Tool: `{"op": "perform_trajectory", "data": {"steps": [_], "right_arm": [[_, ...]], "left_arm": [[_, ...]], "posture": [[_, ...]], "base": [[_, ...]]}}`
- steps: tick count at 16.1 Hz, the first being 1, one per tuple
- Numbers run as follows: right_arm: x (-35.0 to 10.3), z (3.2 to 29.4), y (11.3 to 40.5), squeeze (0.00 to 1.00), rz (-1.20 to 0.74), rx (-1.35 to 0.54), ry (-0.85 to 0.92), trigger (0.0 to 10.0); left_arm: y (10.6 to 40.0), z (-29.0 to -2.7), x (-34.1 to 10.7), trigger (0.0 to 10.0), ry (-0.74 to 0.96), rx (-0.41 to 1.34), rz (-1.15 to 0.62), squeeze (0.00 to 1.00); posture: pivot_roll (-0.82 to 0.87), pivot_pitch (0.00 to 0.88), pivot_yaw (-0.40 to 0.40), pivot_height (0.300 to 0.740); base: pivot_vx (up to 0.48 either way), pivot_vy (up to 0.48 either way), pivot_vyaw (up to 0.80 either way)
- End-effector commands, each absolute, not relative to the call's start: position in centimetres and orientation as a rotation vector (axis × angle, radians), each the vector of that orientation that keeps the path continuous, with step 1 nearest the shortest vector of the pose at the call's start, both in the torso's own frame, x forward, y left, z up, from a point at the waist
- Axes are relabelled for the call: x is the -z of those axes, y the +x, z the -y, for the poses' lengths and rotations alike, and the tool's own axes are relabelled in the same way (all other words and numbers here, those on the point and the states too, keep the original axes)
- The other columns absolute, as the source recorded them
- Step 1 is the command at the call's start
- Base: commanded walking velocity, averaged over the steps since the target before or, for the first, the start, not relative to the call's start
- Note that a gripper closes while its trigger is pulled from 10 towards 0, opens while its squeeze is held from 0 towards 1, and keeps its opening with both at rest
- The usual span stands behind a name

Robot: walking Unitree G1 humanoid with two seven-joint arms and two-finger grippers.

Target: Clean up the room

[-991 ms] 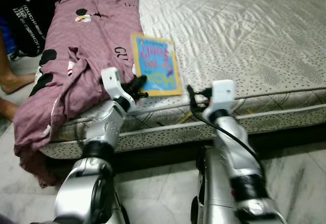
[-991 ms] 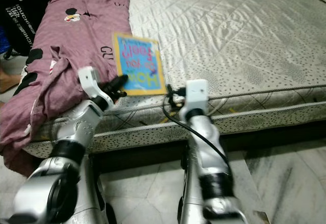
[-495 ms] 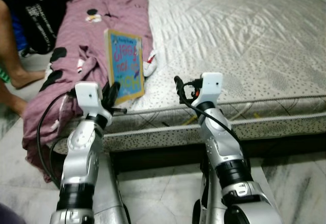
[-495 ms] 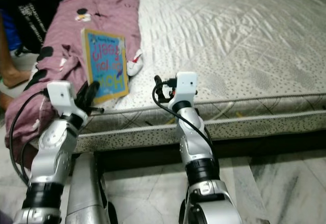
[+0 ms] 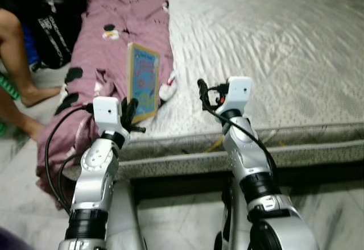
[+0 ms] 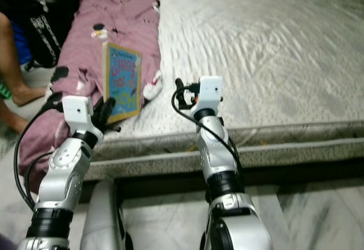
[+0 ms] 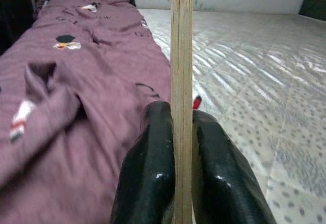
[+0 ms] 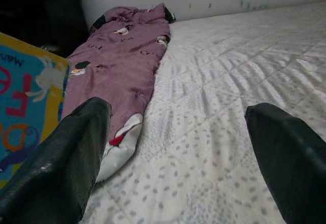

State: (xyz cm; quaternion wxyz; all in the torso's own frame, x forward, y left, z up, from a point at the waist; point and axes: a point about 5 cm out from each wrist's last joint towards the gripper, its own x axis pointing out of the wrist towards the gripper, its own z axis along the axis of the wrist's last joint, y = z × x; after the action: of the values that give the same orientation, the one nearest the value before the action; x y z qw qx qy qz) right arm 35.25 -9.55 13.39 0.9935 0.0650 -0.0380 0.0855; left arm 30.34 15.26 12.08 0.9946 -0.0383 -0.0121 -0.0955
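Note:
A thin picture book (image 5: 142, 82) with a blue cover and yellow border is held upright in the air over the front left of the mattress (image 5: 273, 45). My left gripper (image 5: 129, 113) is shut on its lower edge. In the left wrist view the two black fingers (image 7: 153, 173) clamp the book's open page edge. My right gripper (image 5: 202, 88) hovers over the mattress just right of the book. It is open with nothing between its wide-spread fingers (image 8: 66, 168).
A purple blanket (image 5: 114, 40) with cartoon prints lies along the bed's left side and hangs over the corner. A person's bare legs (image 5: 14, 51) and a black bag (image 5: 57, 28) are on the left. Marble floor (image 5: 324, 204) lies before the bed.
The book has gone from lying flat on the mattress to being held upright in my left gripper, turned more edge-on. The view has shifted, so more of the bed's left side shows.

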Motion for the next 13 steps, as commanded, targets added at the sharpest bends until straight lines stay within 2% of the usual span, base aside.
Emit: {"op": "perform_trajectory", "data": {"steps": [1,11,13], "right_arm": [[-13.9,9.5,35.6,0.0,0.095,-0.152,0.123,10.0],[-13.7,10.6,36.0,0.0,0.097,-0.099,0.099,10.0],[-13.6,10.9,36.0,0.0,0.089,-0.075,0.084,10.0]], "left_arm": [[30.8,-15.3,-13.0,0.0,-0.063,0.194,0.054,0.0],[31.3,-14.7,-13.1,0.0,-0.073,0.207,0.046,0.0],[31.3,-14.7,-13.0,0.0,-0.073,0.203,0.044,0.0]], "posture": [[0.08,0.0,0.024,0.597],[0.07,0.0,0.027,0.72],[0.07,0.0,0.028,0.728]], "base": [[0.0,0.0,0.0],[0.0,0.0,0.0],[0.0,0.0,0.0]]}}
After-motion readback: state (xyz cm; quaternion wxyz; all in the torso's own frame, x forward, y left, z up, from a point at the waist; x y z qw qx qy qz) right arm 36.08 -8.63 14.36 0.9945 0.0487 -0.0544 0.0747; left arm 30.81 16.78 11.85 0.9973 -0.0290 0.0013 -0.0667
